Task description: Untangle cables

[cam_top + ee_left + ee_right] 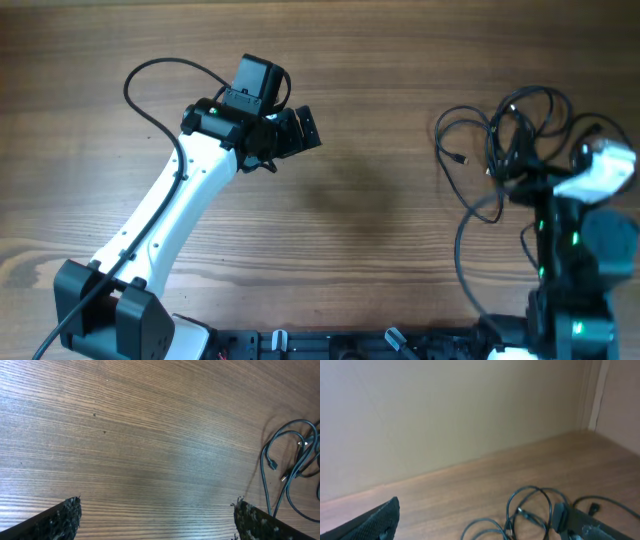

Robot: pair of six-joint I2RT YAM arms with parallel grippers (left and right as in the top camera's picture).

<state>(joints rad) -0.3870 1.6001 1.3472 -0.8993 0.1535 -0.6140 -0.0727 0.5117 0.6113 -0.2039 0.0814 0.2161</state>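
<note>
Surface: brown wood grain, carrying both arms and the cables.
Left arm: white, rising from a black base at the near left edge and reaching toward the far middle.
Arm wire: thicker black wire, looped on the far left beside the left arm.
Left hand: spread wide, holding nothing, above the surface left of centre and well apart from the cables. In the left wrist view, dark fingertips at the bottom corners with only wood between them.
Cables: thin black cords, tangled in loose overlapping loops on the surface at the far right, with one long strand trailing toward the near edge. Seen at the right edge of the left wrist view and low in the right wrist view.
Plug: small end of one cord, lying on the left side of the tangle.
Right arm: black and white, at the near right, its wrist over the near edge of the tangle.
Right hand: spread wide, gripping nothing, with loops lying below and beyond its fingers. Cannot tell whether a finger touches a strand.
Wall: plain and pale, beyond the surface's far edge.
</note>
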